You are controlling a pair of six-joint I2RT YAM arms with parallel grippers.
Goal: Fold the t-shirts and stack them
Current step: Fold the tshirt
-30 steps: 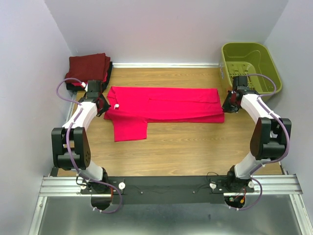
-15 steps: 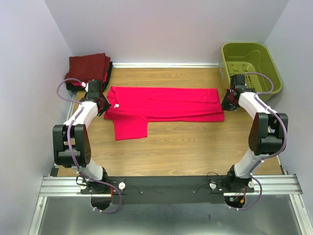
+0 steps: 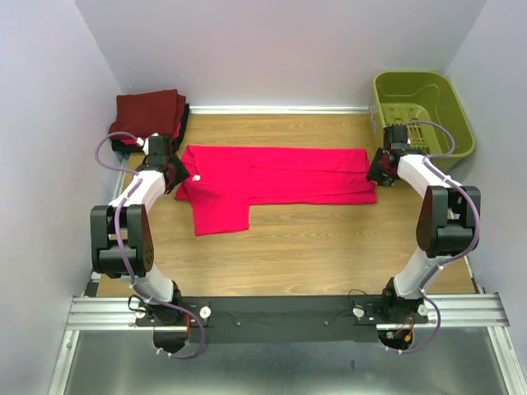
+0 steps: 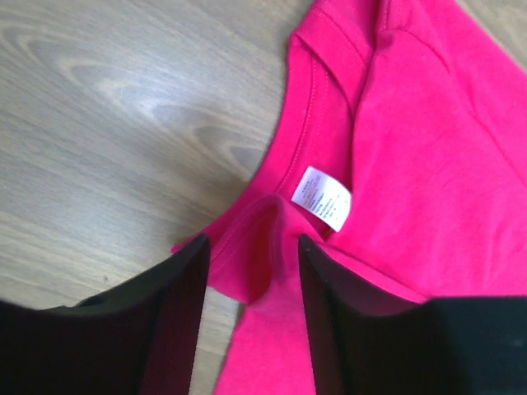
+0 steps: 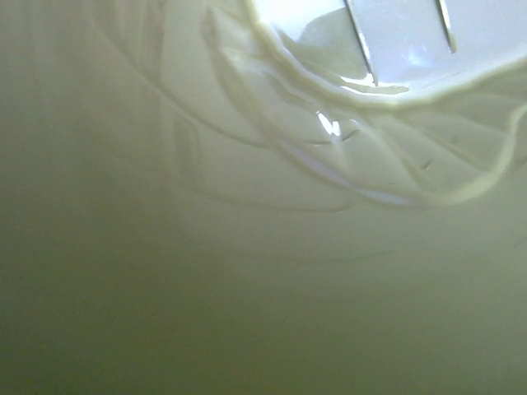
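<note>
A bright pink-red t-shirt (image 3: 272,177) lies spread across the table, folded lengthwise, with one sleeve hanging toward the near side. Its collar and white label (image 4: 323,196) show in the left wrist view. My left gripper (image 4: 251,247) is open at the collar end, and its black fingers (image 4: 177,288) straddle a raised ridge of the pink cloth. My right gripper (image 3: 379,169) is at the shirt's right end, beside the basket. Its fingers do not show in the right wrist view. A stack of folded dark maroon and black t-shirts (image 3: 148,115) sits at the back left corner.
An olive-green plastic basket (image 3: 424,115) stands at the back right, and its wall (image 5: 247,247) fills the right wrist view. Grey walls close in the table on three sides. Bare wood lies between the shirt and the arm bases.
Both grippers have crept slightly away from the bases. The right one has also shifted a little left, toward the shirt's right end. The shirt's raised edge has been let down.
</note>
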